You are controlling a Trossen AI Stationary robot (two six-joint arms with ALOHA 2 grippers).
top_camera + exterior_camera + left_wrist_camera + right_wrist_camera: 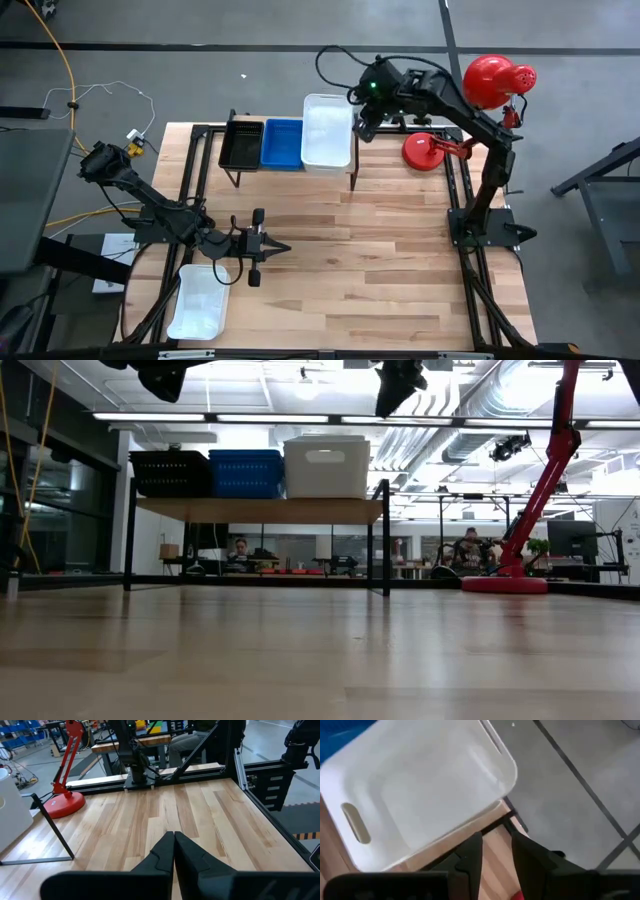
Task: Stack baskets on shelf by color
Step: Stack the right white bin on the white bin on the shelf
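Baskets: a spare white basket (197, 302) lies at the table's near left corner beside the left gripper (262, 246), jaws together. Farther back, black (241, 143), blue (282, 143) and white (327, 133) baskets line the shelf (260, 510); right gripper (366, 126), jaws slightly apart, hovers just beside the white one.

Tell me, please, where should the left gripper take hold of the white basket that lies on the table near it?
Probably the rim of the white basket, from above. It lies open side up at the table's front left corner, so its thin wall is exposed for a finger on each side. The left gripper, shut, is nearest to the top edge.
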